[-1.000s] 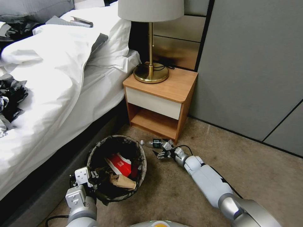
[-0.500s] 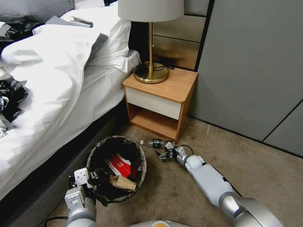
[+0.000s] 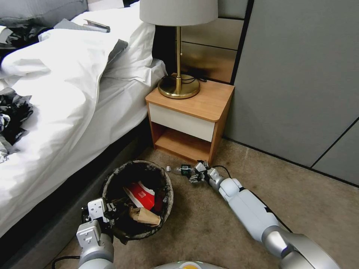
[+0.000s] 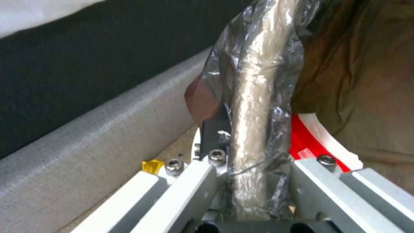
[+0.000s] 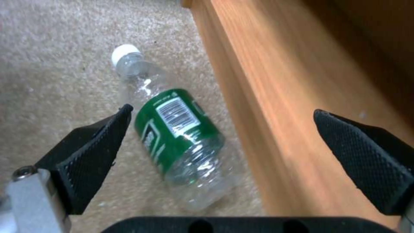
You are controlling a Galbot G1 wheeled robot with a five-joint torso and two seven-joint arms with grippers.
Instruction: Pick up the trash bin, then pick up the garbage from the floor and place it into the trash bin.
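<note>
Two grippers at work. Left gripper (image 3: pixel 112 213), at about 7 o'clock in the head view, clamped on the near rim of the trash bin (image 3: pixel 137 198), with the bag-wrapped rim pinched between the metal fingers (image 4: pixel 202 174) in the left wrist view. Inside the bin: a red-and-white wrapper (image 3: pixel 141 195) and a brown paper scrap (image 3: pixel 146 216). Right gripper (image 3: pixel 195 174) low over the carpet (image 3: pixel 209 228) just beyond the bin's 2 o'clock side, spread wide, gripping nothing. Bottle (image 3: pixel 182 170) (clear, green label, white cap) lying on its side on the carpet, hard against the base of the wooden nightstand (image 3: pixel 189 123). In the right wrist view, bottle (image 5: pixel 179 136) between the two black padded fingertips (image 5: pixel 97 145), possibly grazing the one on its side, though hard to tell. Far fingertip over the nightstand's wooden panel (image 5: pixel 276 106).
</note>
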